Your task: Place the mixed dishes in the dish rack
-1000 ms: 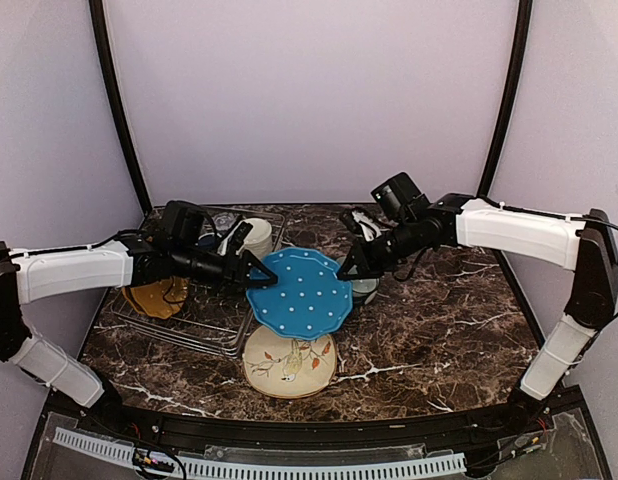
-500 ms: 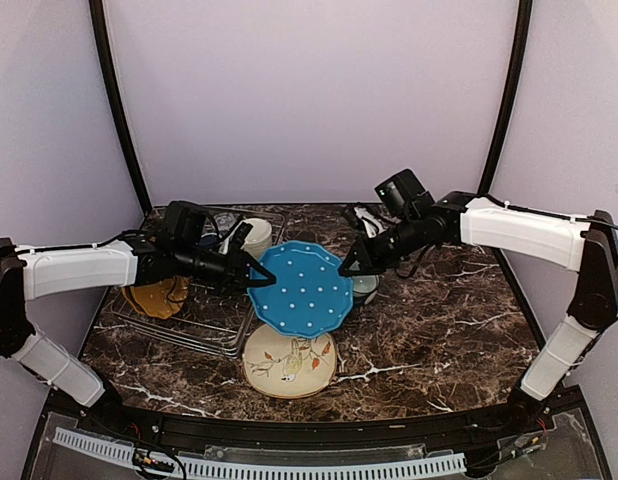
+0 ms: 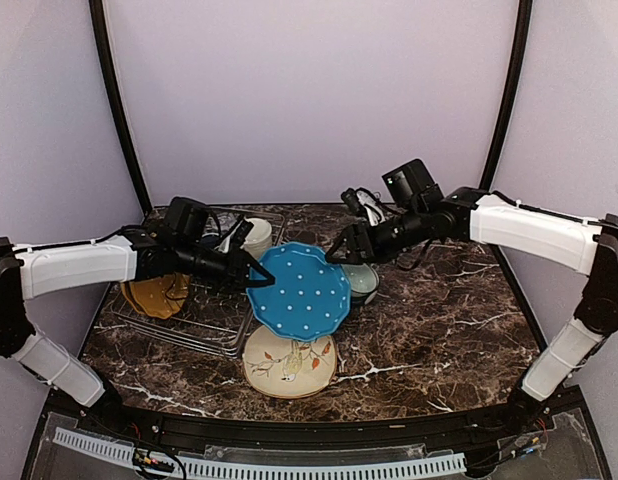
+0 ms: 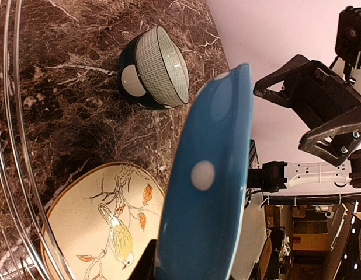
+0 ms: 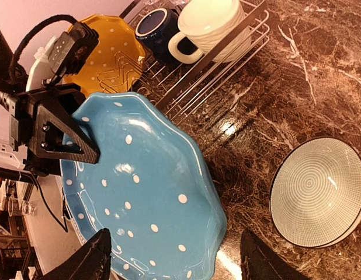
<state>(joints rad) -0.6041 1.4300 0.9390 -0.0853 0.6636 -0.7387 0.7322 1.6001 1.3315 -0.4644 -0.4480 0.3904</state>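
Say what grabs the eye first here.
The blue dotted plate stands tilted at centre, pinched at its left rim by the left fingers. The right fingers stand open just off its right edge. Below it, the cream bird plate lies flat on the marble table.

Dark marble table (image 3: 439, 330). Directly on it: wire rack (image 3: 214, 320) at the left, floral plate (image 3: 289, 362) flat at the near centre right against the rack's near-right corner, bowl (image 3: 364, 283) upright right of centre, well apart from the rack.
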